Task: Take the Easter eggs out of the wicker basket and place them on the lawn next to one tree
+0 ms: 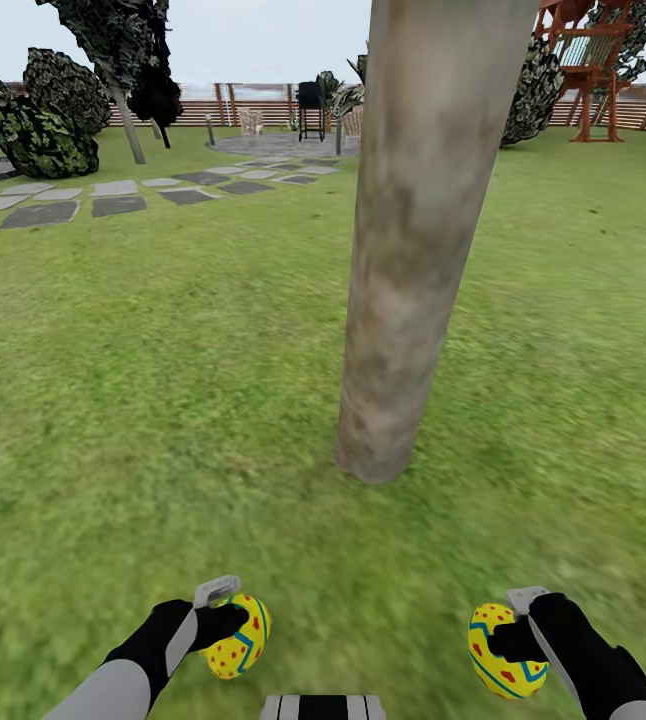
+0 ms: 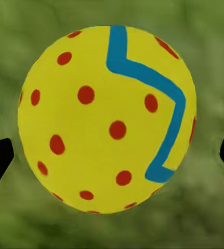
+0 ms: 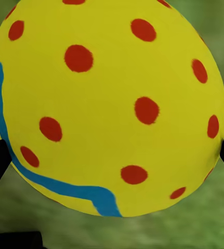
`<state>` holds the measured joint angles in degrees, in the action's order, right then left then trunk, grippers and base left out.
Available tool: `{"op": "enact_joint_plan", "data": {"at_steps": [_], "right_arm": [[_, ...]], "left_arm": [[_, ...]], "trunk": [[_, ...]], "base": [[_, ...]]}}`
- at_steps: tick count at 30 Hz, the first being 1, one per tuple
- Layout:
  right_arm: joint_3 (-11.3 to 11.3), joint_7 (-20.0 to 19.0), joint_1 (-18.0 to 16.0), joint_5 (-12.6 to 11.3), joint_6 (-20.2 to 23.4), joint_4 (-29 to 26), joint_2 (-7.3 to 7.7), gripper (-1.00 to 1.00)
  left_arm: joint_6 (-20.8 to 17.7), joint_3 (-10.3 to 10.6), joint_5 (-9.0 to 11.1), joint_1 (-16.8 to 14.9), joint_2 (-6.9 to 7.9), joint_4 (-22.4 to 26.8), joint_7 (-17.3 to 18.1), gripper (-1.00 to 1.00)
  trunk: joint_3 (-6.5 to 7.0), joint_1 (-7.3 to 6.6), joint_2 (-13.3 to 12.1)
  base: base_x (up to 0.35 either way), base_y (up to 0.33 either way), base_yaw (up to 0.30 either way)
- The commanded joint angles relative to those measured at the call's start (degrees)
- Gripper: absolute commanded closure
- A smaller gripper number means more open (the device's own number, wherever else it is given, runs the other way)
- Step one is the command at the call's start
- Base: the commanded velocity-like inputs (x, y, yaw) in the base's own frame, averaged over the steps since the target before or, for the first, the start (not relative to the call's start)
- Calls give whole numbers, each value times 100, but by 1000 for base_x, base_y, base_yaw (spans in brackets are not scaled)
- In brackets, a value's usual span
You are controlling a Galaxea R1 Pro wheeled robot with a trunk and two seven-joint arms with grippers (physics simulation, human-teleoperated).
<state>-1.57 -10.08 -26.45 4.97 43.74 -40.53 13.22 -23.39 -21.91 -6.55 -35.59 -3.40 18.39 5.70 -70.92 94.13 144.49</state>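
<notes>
A: Head view: lawn (image 1: 163, 400), then the tree (image 1: 413, 250) trunk straight ahead. The eggs?

B: Left gripper (image 1: 225, 612) pinches one Easter egg (image 1: 238, 637); right gripper (image 1: 518, 622) pinches the other egg (image 1: 501, 650), both above grass short of the trunk.

Two yellow eggs with red dots and blue zigzag stripes, left egg (image 1: 236, 637) and right egg (image 1: 503, 650), are hanging above green grass lawn (image 1: 163, 400), near thick grey-brown mottled tree trunk (image 1: 403, 250) standing upright.
</notes>
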Motion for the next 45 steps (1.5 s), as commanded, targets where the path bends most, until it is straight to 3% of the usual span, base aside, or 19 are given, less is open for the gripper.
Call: {"op": "enact_joint_plan", "data": {"at_steps": [1,9,10,22,26,34,45], "right_arm": [[-16,-38,-2,52,24,-8,5,100],[-24,-38,-1,57,21,-8,5,100],[-26,-38,-1,57,21,-8,5,-100],[-28,-20,-1,60,12,-8,-4,-100],[-20,-20,-1,57,12,-8,4,-100],[-19,-20,-1,57,12,-8,5,-100],[-28,-20,-1,57,12,-8,-3,-100]], "left_arm": [[-34,-44,-61,-1,-5,15,37,-100],[-34,-50,-65,0,-11,16,37,-100],[-34,-50,-65,0,-11,14,37,-100],[30,-50,-66,0,-55,5,37,-100],[152,-42,-52,0,-64,-243,32,-100],[160,-70,-47,0,-78,-239,-244,-100],[151,-77,-47,0,-97,-264,-253,-100]], "trunk": [[-5,-1,2],[-5,-1,2],[-5,-1,2],[-5,-1,2],[-5,-1,2],[173,-22,-9],[416,-50,-24]], "base": [[0,0,0],[0,0,0],[0,0,0],[0,0,0],[0,0,0],[-8,0,0],[-316,0,0]]}}
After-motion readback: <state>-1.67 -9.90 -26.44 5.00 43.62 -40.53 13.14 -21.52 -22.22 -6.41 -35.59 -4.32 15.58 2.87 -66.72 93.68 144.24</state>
